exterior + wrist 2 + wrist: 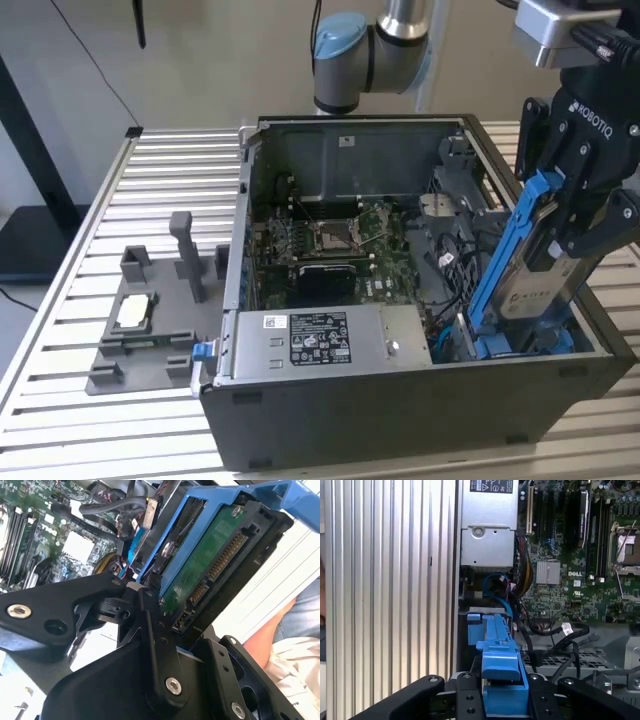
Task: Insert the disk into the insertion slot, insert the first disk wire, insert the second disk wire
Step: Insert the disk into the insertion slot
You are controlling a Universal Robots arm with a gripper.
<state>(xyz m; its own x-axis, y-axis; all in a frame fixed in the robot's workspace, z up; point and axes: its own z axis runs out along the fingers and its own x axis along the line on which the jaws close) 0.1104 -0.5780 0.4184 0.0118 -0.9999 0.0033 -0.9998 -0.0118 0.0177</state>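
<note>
In the exterior view my gripper (572, 215) is shut on the disk (522, 275), a silvery drive in a bright blue carrier. The drive stands steeply tilted at the open case's front corner, on the exterior view's right. Its lower end reaches down into the insertion slot (530, 343). The second wrist view shows the disk's green circuit side (210, 565) with its connector pins, beside a black finger (152, 630). In the first wrist view the blue carrier (500, 655) sits between my fingers. Loose blue wire (497, 587) and black wire (565, 630) lie in the case beside it.
The grey power-supply box (320, 337) fills the case's front, with the motherboard and processor socket (330, 237) behind it. A grey fixture plate holding a chip (135, 312) and upright posts lies on the slatted table. A person's arm (295, 630) is close to the case.
</note>
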